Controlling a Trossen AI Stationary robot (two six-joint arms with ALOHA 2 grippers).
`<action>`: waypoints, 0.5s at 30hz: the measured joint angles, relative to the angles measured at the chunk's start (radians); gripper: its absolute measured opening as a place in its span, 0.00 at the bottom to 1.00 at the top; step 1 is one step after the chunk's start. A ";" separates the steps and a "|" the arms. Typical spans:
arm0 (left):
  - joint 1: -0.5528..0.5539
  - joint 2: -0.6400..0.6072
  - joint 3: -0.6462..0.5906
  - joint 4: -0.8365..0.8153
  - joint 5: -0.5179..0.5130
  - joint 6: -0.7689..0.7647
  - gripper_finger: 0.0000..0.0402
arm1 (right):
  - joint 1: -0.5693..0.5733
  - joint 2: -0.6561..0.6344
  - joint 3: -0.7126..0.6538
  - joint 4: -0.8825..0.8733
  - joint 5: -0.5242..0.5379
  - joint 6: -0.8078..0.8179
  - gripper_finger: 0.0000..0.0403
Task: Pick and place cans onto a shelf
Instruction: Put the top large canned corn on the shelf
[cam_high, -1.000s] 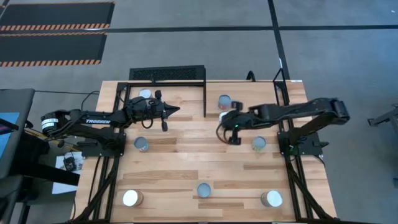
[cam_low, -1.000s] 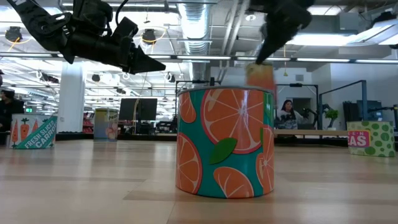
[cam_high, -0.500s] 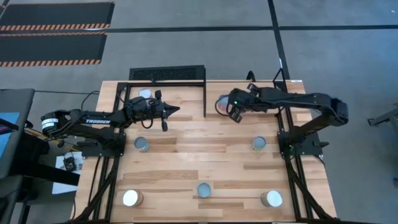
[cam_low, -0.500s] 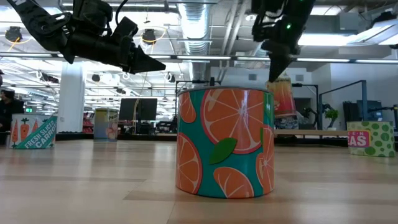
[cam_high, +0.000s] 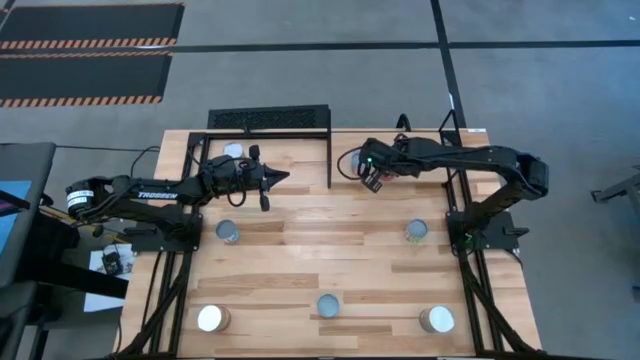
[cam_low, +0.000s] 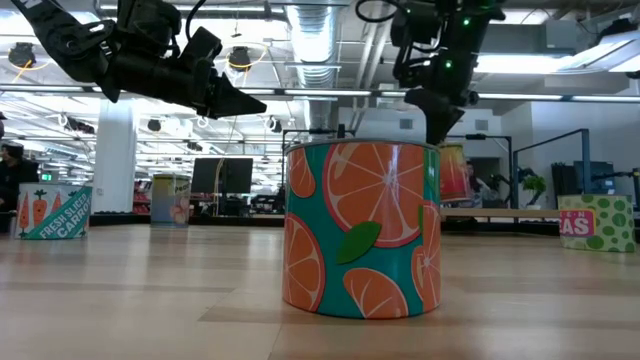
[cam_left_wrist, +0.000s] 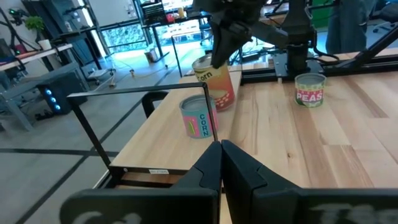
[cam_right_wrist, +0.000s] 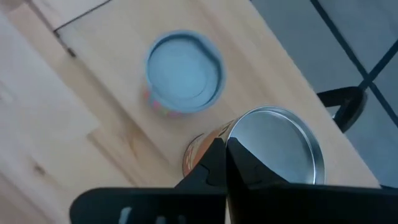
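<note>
— High view first: the right tool (cam_high: 372, 180) is hanging over the back of the worktop (cam_high: 300, 260), just beside the black rack (cam_high: 268, 118). Are you seeing what it's doing?

— From where I'm standing, its fingers are pressing together right at the rim of the silver-topped corn can (cam_right_wrist: 277, 143). They're pinching the lip.

— That's what's worrying me. With contact that far off centre, any sideways pull is risking tipping the can further.

— And it's hanging tilted near the worktop's back edge, with floor showing just past it. If it's falling, it's rolling off.

— Or it's going into the pale-blue-topped can (cam_right_wrist: 183, 71) just beside it, and then 2 are going down.

— What's the left tool (cam_high: 275, 178) doing?

— It's hovering over the back left, fingers pressed together, gripping nothing. It's well apart from the trouble.

— 5 more cans are waiting nearer the front, including the orange-patterned can (cam_low: 360, 230).
</note>
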 joint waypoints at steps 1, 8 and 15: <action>0.000 0.000 0.000 0.000 0.000 0.000 0.00 | -0.002 0.000 0.000 0.007 0.005 0.001 0.02; 0.000 0.000 0.000 0.000 0.000 0.000 0.00 | -0.028 -0.001 0.000 0.010 0.018 0.000 0.02; 0.000 0.000 0.000 0.000 0.000 0.000 0.00 | -0.038 -0.001 0.000 0.017 0.013 0.005 0.05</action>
